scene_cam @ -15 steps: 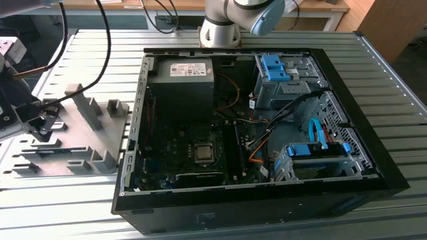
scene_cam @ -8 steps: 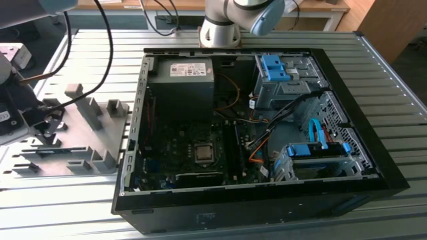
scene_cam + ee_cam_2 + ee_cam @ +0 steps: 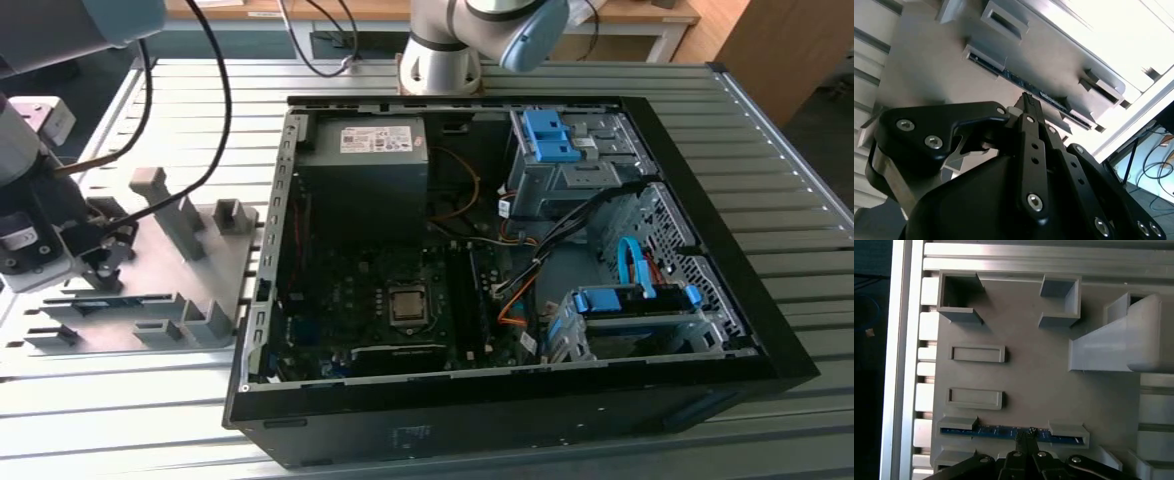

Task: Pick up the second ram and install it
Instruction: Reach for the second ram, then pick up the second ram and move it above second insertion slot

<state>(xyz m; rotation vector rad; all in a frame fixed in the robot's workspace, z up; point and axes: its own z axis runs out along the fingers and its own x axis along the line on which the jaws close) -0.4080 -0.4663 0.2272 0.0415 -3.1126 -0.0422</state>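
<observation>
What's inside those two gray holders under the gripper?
The second ram, a thin stick on edge, spans both gray holders. Its ends are partly hidden inside them, and the gripper covers part of its middle.

The gray holder blocks (image 3: 959, 423) are hiding both ends of the second ram (image 3: 999, 431); the claw (image 3: 1025, 433) is covering its middle.

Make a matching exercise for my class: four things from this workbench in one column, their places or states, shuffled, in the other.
Column A
1. second ram
2. gripper
3. gray holder
4. computer case

Column B
a. lies open on the slatted table
b. hangs at the ram's middle
c. sits on edge in two end slots
d. beside the case, on the exterior view's left

Pairs: 1-c, 2-b, 3-d, 4-a
</observation>
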